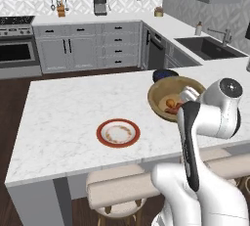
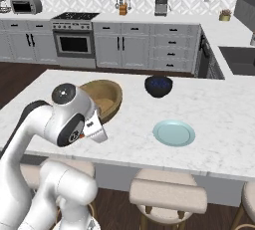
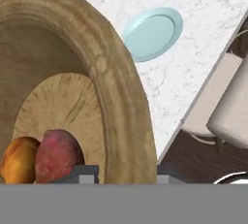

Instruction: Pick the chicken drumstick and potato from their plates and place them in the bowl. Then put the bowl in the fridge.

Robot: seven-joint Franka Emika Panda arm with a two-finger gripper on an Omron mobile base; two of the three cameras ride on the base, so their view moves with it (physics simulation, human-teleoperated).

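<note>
My gripper (image 3: 127, 172) is shut on the near rim of the wooden bowl (image 1: 163, 90), one fingertip inside the wall and one outside. The bowl (image 2: 107, 97) is tilted over the island's near edge, beside my arm. Inside the bowl (image 3: 111, 72) lie the golden-orange chicken drumstick (image 3: 17, 162) and the reddish-brown potato (image 3: 55, 155), side by side against the bottom. The drumstick (image 1: 171, 103) also shows as an orange spot in the left base view. The red-rimmed plate (image 1: 118, 133) and the pale blue plate (image 2: 174, 133) lie bare on the marble. The fridge is out of view.
A small dark blue-black bowl (image 2: 158, 85) stands behind the wooden one. Padded stools (image 2: 168, 194) line the island's near edge. A sink (image 1: 210, 47) is set in the counter at the right, and an oven (image 2: 74, 42) stands against the back wall.
</note>
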